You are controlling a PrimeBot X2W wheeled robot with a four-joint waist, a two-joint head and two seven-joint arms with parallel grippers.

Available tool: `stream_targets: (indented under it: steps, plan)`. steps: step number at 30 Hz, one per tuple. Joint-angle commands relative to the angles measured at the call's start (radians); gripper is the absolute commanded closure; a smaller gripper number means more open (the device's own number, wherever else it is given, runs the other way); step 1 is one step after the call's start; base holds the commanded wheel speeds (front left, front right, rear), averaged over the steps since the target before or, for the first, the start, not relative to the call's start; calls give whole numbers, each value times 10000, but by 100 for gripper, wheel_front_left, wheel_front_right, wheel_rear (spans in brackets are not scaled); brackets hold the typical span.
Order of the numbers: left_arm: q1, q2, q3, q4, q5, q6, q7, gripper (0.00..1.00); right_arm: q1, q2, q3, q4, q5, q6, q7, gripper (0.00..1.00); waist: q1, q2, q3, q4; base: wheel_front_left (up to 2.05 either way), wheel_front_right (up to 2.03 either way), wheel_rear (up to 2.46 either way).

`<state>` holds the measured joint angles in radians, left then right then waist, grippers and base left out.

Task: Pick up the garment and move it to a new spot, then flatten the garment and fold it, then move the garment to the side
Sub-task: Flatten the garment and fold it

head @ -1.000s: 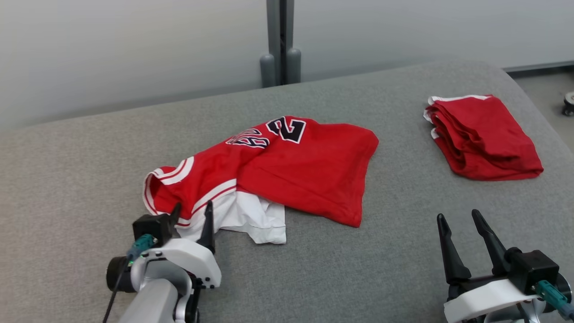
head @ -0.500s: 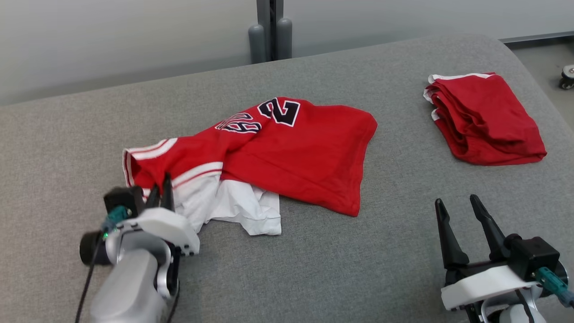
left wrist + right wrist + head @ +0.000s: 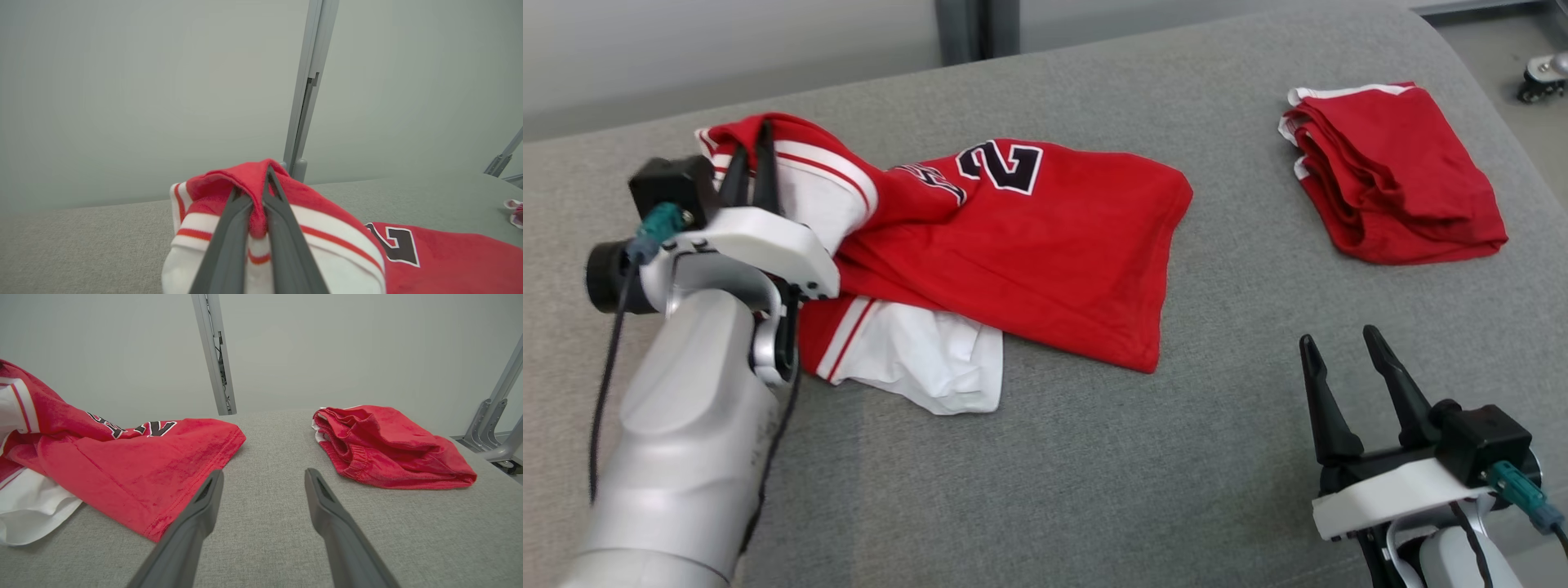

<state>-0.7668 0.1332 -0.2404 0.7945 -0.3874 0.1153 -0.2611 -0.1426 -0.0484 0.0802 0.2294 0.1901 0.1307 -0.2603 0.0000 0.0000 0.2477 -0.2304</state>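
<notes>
Head view: left claw [image 3: 754, 151] pinches the red jersey [image 3: 1045, 253] numbered "2"; right claw [image 3: 1339, 336] gapes, empty.

Left end effector [image 3: 753, 135] and right end effector [image 3: 1340, 335] are each made up of two long dark tapered fingers, a black block [image 3: 667, 186] and a curved white shell [image 3: 756, 242]. A teal connector [image 3: 659, 222] with a black cable [image 3: 605, 384] is fitted at each wrist. The left forearm [image 3: 686, 433] is cased in pale silver-grey. Small dark screws [image 3: 810, 287] are seen on the shell edge.
</notes>
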Motion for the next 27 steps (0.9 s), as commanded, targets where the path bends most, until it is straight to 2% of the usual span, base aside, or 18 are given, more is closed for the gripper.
stream_targets:
  steps: [1, 4, 5, 6, 7, 8, 14, 22, 27]
  plan:
    - [-323, 151, 86, 275, 23, 41, 25, 100, -200, -47, 35, -31, 84, 2, -66, 0, 0, 0, 237, -223, 0, 0, 0]
    - [-785, 362, 199, 995, -61, 93, 74, 100, -317, -45, 100, -83, 142, 2, -68, 0, 0, 0, 460, -413, 0, 0, 0]
    - [-894, 430, 230, 1229, -81, 92, 71, 93, -353, -47, 98, -101, 160, 2, -69, 0, 0, 0, 508, -453, 0, 0, 0]
    - [-993, 483, 260, 1443, -92, 92, 64, 74, -364, -47, 86, -103, 166, 2, -67, 0, 0, 0, 538, -476, 0, 0, 0]
    - [-1085, 539, 273, 1620, -82, 84, 49, 23, -361, -45, 83, -107, 172, 2, -68, 0, 0, 0, 559, -487, 0, 0, 0]
    - [-1140, 579, 303, 1755, -94, 59, 29, 0, -352, -45, 67, -103, 168, 2, -66, 0, 0, 0, 564, -485, 0, 0, 0]
    - [-877, 450, 629, 1515, -203, -107, -49, 0, -140, -47, -72, 22, 1, 2, -61, 0, 0, 0, 185, -109, 0, 0, 0]
    - [917, -191, 751, 97, 65, -433, -36, 0, 83, -47, 12, 100, -121, 2, -61, 0, 0, 0, -592, 706, 0, 0, 0]
    - [1841, -511, 437, -69, 159, -612, -37, 0, 138, -48, 3, 146, -118, 2, -61, 0, 0, 0, -755, 948, 0, 0, 0]
